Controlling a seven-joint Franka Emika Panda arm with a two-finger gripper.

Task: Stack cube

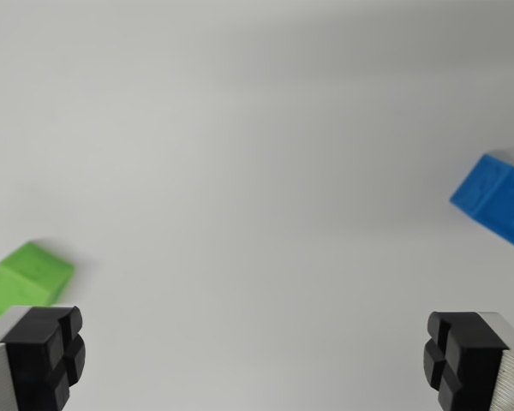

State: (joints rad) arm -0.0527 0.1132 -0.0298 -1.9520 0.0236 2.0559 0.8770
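Note:
A green cube (26, 277) lies on the white surface at the wrist view's left, just above my left fingertip (47, 353). At the wrist view's right edge sits a blue cube (495, 199), partly cut off by the frame. My gripper (255, 360) is open wide, its two black-padded fingers at the bottom corners with nothing between them. Both cubes lie outside the gap between the fingers, and neither touches a finger.
A plain white tabletop (257, 171) fills the rest of the view.

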